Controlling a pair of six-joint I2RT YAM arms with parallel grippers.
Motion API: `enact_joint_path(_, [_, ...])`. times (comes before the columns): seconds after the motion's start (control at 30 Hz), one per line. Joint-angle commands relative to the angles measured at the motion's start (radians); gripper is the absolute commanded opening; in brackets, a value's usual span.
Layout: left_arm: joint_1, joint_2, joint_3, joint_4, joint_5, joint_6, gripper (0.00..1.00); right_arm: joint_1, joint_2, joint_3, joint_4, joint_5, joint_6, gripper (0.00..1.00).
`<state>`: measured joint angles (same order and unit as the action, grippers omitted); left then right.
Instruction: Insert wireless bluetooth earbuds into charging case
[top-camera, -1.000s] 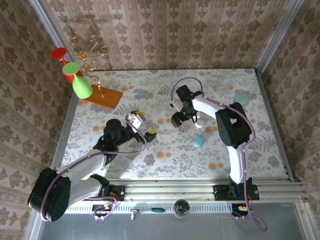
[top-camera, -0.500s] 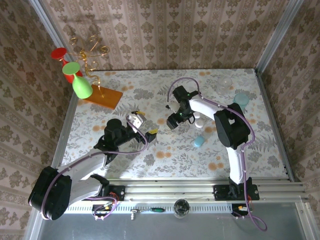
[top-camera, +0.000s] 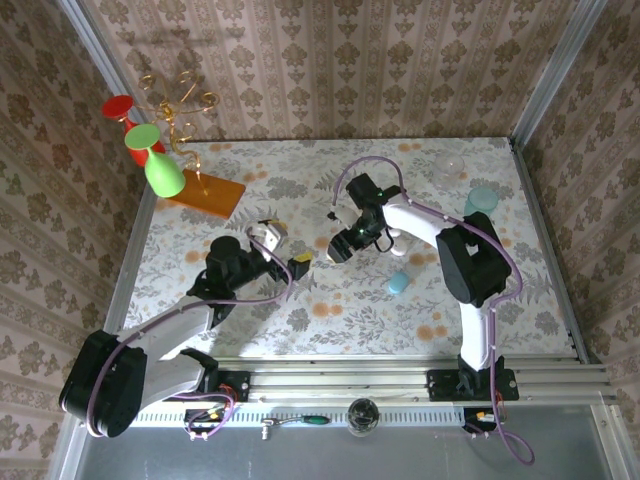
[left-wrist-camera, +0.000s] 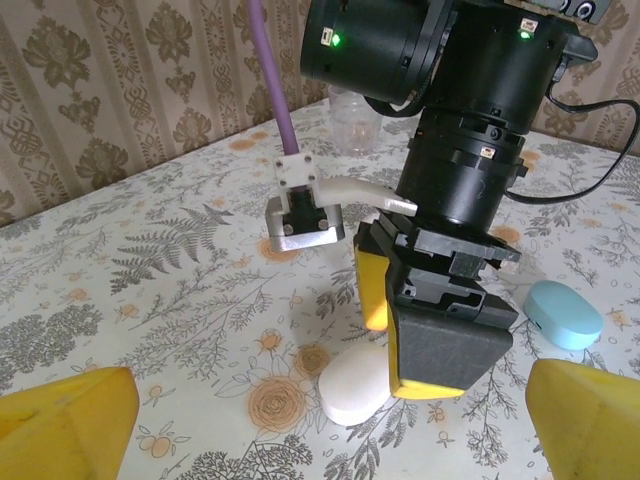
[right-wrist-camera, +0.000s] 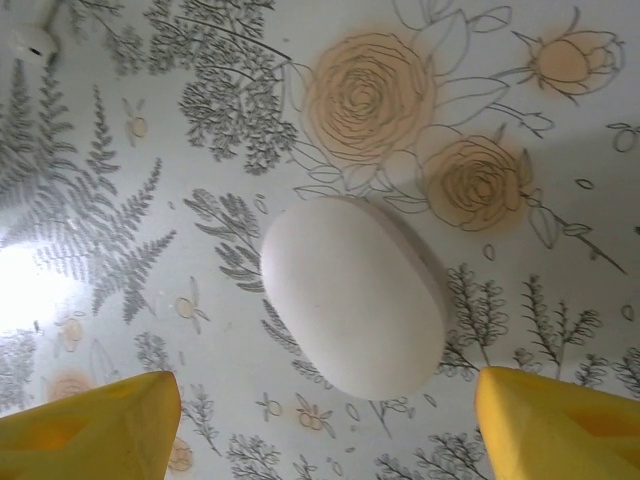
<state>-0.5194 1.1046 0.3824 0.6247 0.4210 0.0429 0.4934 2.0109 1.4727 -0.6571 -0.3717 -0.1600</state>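
The fingertips (right-wrist-camera: 90, 425) of the right gripper (top-camera: 337, 246) stand wide apart, one at each side of the charging case (right-wrist-camera: 355, 300), and they do not close on it; in the right wrist view there is bare tabletop (right-wrist-camera: 560, 200) between each yellow tip and the white shell; the case lies flat, rounded and long, with a thin seam along one side; it is about in the middle of the tabletop, a little toward the left edge; in the left wrist view the right gripper hangs at a slant over the case, and whether a pad touches it I cannot tell

The left gripper (left-wrist-camera: 325, 425) is also spread open and holds nothing; its two yellow tips are low at both sides of the left wrist view, and it points at the case from the left, near it but apart

A tiny white piece (right-wrist-camera: 35, 40) lies near the case; it is too small to tell what it is

A light-blue capsule (top-camera: 398, 283) lies nearer to the near edge, right of the case; a small white thing (top-camera: 398, 240) is just beside the right arm; a clear cup (top-camera: 452, 165) and a pale teal cup (top-camera: 483, 198) are toward the far right corner; an orange stand (top-camera: 205, 190) with a green glass (top-camera: 160, 170) is at the far left corner
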Motion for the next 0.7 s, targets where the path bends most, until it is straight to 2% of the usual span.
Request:
enact_joint_path(0.0, [0.009, -0.027, -0.020, 0.023, -0.007, -0.032, 1.00, 0.022, 0.046, 0.059, -0.019, 0.101, -0.044, 0.79])
enact_joint_path(0.1, [0.009, -0.047, -0.029, 0.013, -0.014, -0.037, 1.00, 0.044, 0.073, 0.083, -0.026, 0.118, -0.067, 0.80])
enact_joint_path(0.33, [0.010, -0.080, -0.048, 0.013, -0.036, -0.038, 0.98, 0.070, 0.099, 0.079, -0.010, 0.060, -0.068, 0.77])
enact_joint_path(0.67, [0.012, -0.092, -0.062, 0.021, -0.064, -0.042, 0.97, 0.112, 0.058, -0.019, 0.079, 0.165, -0.047, 0.59])
